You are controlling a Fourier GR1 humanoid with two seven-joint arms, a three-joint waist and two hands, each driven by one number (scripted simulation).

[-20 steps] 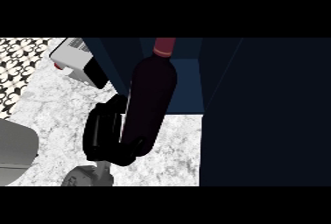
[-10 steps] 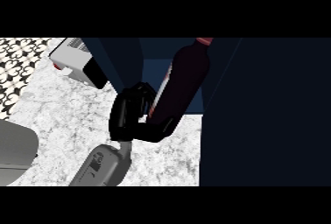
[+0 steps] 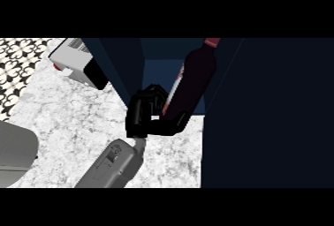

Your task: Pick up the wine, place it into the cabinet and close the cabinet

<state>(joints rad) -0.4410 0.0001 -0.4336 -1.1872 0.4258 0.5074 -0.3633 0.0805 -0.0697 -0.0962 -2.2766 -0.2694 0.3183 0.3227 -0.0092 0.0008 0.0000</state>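
- The cabinet [image 3: 171, 70] stands open above and beyond the fingers, its blue inside framed by dark walls; a broad dark panel, probably its door [image 3: 267, 114], fills the space to the right of the fingers.
- The speckled tabletop [image 3: 72, 119] spreads below and to the left of the fingers, and a white box-like appliance [image 3: 77, 61] sits well up and to the left of them.
- The wine bottle [image 3: 192, 77] rises from the fingers up and slightly rightward, long axis nearly upright, its red-capped neck farthest from the fingers and already within the cabinet opening.
- The one hand [image 3: 149, 115] in view, judged the robot's left since it comes in left of centre, is the hand that carries the bottle; the other hand does not show.
- Its fingers [image 3: 171, 126] are curled round the bottle's lower body, the bottle lying just right of the palm.
- Judgement: the coming move turns on pushing the bottle deeper along that upward line before the fingers let go.
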